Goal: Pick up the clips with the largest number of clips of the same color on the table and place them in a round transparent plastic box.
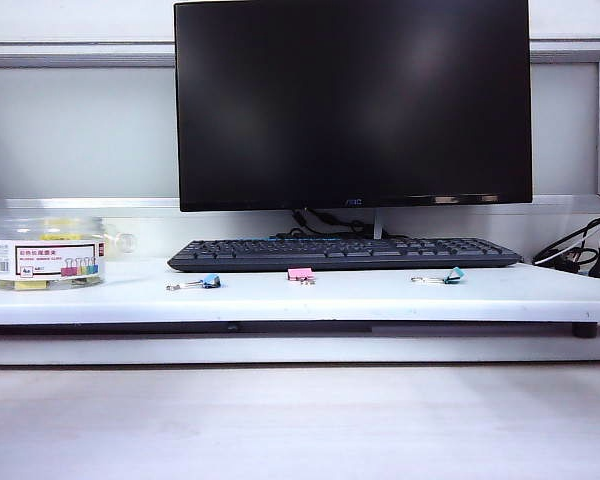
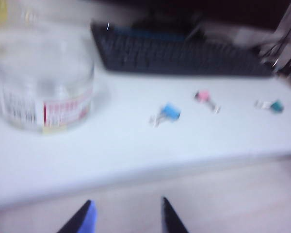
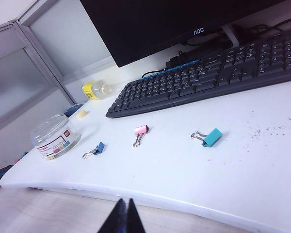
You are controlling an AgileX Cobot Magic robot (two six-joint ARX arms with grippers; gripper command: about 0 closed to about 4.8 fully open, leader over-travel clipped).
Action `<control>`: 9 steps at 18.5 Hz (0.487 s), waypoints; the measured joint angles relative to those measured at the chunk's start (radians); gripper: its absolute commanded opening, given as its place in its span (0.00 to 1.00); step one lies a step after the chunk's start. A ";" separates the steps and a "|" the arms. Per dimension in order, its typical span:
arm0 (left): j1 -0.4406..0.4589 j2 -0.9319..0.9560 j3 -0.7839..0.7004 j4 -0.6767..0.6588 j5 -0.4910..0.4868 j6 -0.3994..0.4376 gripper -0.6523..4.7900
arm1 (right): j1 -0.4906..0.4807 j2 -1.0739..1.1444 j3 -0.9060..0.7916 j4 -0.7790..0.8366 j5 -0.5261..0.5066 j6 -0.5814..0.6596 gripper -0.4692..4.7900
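Observation:
The round transparent plastic box (image 1: pixel 48 255) stands at the left end of the white shelf (image 1: pixel 380 297). Yellow shapes (image 1: pixel 22 285) show through its wall near the bottom; they look like the clips, but I cannot make out their form. In the blurred left wrist view the box (image 2: pixel 43 82) is ahead, and my left gripper (image 2: pixel 126 200) hangs open and empty over the lower wooden table, short of the shelf's edge. My right gripper (image 3: pixel 125 200) is shut on nothing, also in front of the shelf, with the box (image 3: pixel 53 136) far off. Neither gripper shows in the exterior view.
On the shelf lie a blue clip (image 1: pixel 211 281), a pink clip (image 1: pixel 300 273) and a teal clip (image 1: pixel 454 275). Behind them are a black keyboard (image 1: pixel 340 252) and a monitor (image 1: pixel 350 100). Cables (image 1: pixel 580 255) lie at the right; a small yellow-labelled bottle (image 3: pixel 94 90) sits behind the box.

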 measured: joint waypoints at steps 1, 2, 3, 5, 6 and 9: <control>0.000 0.000 -0.011 0.000 0.000 0.000 0.46 | 0.000 0.000 0.000 0.000 0.000 0.000 0.09; 0.000 0.000 -0.023 0.000 0.000 0.000 0.46 | 0.000 0.000 0.000 0.000 0.000 0.000 0.09; 0.000 0.000 -0.031 -0.002 0.000 0.000 0.46 | 0.000 0.000 0.000 0.000 0.000 0.000 0.09; 0.000 0.000 -0.037 0.011 0.000 0.000 0.46 | 0.000 0.000 0.000 0.000 0.000 0.000 0.09; 0.000 0.000 -0.037 0.012 0.000 0.000 0.46 | 0.000 0.000 0.000 0.000 0.000 0.000 0.09; 0.000 0.000 -0.037 0.013 0.000 0.001 0.46 | 0.000 0.000 0.000 0.000 0.000 0.000 0.09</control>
